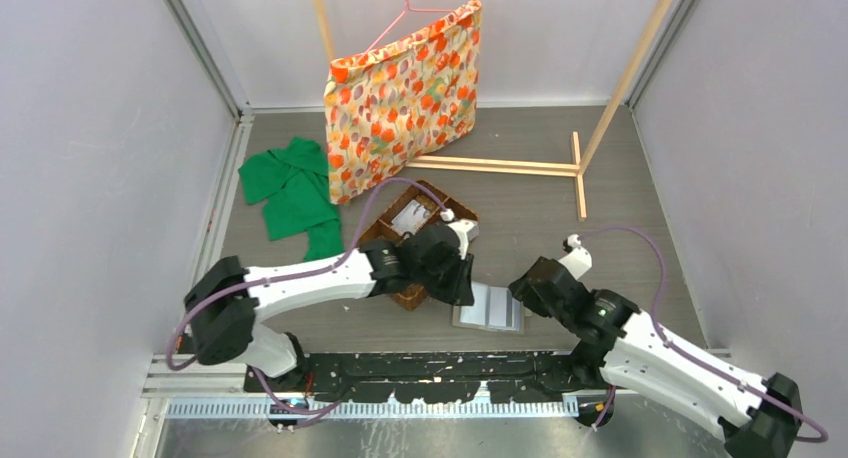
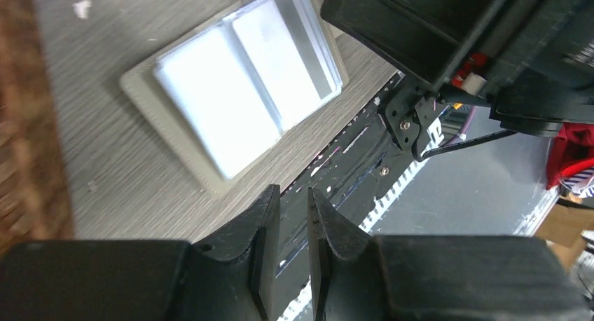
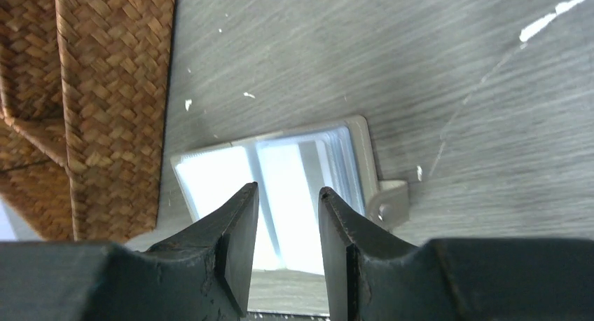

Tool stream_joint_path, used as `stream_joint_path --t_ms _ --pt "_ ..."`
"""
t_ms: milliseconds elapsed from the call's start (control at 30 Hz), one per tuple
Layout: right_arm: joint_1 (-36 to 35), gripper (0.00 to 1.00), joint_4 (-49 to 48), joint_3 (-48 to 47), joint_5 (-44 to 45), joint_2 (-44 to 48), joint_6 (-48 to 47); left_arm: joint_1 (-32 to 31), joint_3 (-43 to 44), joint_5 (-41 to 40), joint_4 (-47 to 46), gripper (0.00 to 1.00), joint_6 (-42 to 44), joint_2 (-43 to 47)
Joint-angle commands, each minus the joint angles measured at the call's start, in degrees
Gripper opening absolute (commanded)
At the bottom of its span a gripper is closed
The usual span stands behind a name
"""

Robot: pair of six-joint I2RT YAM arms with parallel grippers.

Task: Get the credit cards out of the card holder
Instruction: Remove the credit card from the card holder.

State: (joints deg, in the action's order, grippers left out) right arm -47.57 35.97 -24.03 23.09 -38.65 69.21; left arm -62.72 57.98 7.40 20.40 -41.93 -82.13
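Fingers of left gripper (image 2: 293,195) barely apart, nothing between. Right gripper (image 3: 287,191) fingers wider apart, empty, over open card holder (image 3: 365,160) lying flat beside wicker basket (image 3: 105,90); credit cards (image 3: 280,160) inside.

A brown wicker basket (image 1: 432,191) sits on the grey wood-grain table (image 1: 620,238), something white inside. A crumpled green cloth (image 1: 295,193) lies far left. Orange floral fabric (image 1: 405,98) hangs from a pink hanger (image 1: 404,8) by a wooden rack (image 1: 500,165).
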Motion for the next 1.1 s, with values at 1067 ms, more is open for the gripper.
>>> stream_joint_path --t_ms 1067 --pt "-0.24 0.35 -9.92 11.38 -11.92 6.01 4.86 -0.32 2.42 2.79 -14.30 0.21 -4.03 -23.39"
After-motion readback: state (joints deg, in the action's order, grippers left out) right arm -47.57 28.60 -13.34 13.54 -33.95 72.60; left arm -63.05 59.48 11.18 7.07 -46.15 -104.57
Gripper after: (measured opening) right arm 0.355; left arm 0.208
